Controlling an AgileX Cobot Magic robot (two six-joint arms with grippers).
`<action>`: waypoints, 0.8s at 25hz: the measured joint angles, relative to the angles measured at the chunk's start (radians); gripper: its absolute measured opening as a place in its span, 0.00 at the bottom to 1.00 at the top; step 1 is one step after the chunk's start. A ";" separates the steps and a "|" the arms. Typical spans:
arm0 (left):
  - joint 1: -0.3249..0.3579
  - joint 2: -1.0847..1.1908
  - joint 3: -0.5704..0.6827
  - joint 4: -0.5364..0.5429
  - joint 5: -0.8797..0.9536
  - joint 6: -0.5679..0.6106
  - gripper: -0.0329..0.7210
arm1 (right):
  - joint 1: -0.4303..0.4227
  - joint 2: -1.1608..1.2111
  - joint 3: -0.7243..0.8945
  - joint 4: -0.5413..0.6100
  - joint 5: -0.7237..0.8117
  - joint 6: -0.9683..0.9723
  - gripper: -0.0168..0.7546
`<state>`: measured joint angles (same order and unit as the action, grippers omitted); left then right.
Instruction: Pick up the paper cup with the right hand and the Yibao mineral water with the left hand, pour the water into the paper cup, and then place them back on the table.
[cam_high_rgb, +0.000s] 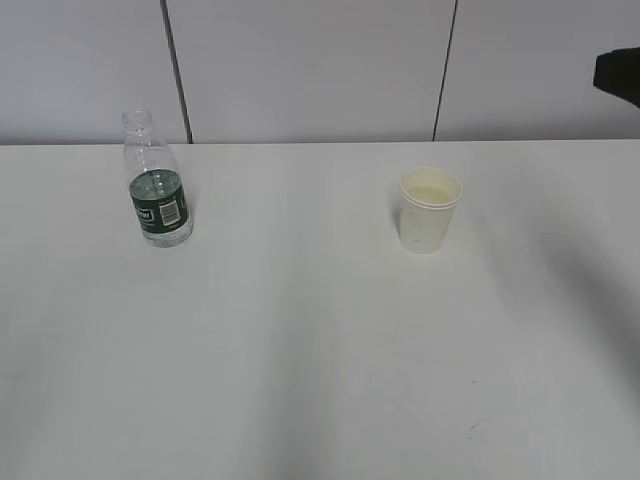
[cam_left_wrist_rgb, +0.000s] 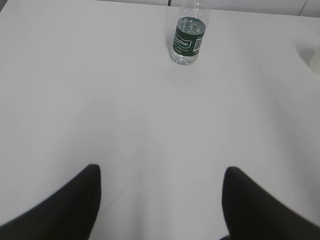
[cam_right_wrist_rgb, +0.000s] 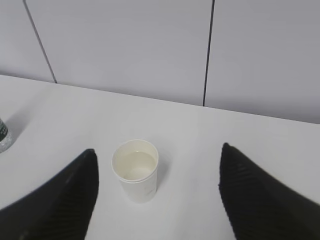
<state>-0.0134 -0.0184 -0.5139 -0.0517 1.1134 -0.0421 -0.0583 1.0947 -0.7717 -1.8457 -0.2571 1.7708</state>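
The paper cup (cam_high_rgb: 430, 210) stands upright on the white table (cam_high_rgb: 300, 350), right of centre, with clear water inside. The Yibao mineral water bottle (cam_high_rgb: 157, 185) stands upright at the back left, uncapped, with some water in it. In the right wrist view the cup (cam_right_wrist_rgb: 135, 170) sits between and beyond my open fingers, nearer the left one; my right gripper (cam_right_wrist_rgb: 157, 185) is open and empty. In the left wrist view the bottle (cam_left_wrist_rgb: 188, 37) stands far ahead; my left gripper (cam_left_wrist_rgb: 160, 200) is open and empty. Only a black piece of the right arm (cam_high_rgb: 620, 75) shows in the exterior view.
A grey panelled wall (cam_high_rgb: 320, 60) with dark vertical seams runs behind the table's back edge. The bottle's base shows at the left edge of the right wrist view (cam_right_wrist_rgb: 3, 137).
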 joint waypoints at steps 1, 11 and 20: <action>0.001 0.000 0.000 -0.001 0.000 0.000 0.67 | 0.000 0.000 0.000 0.000 0.002 0.000 0.78; 0.001 0.000 0.000 -0.002 0.000 0.000 0.67 | 0.000 0.000 0.000 0.000 0.046 0.000 0.78; 0.001 0.000 0.000 -0.004 0.000 0.000 0.67 | 0.000 0.000 0.017 0.027 0.184 -0.010 0.78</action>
<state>-0.0124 -0.0184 -0.5139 -0.0555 1.1134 -0.0421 -0.0583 1.0947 -0.7546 -1.8188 -0.0728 1.7604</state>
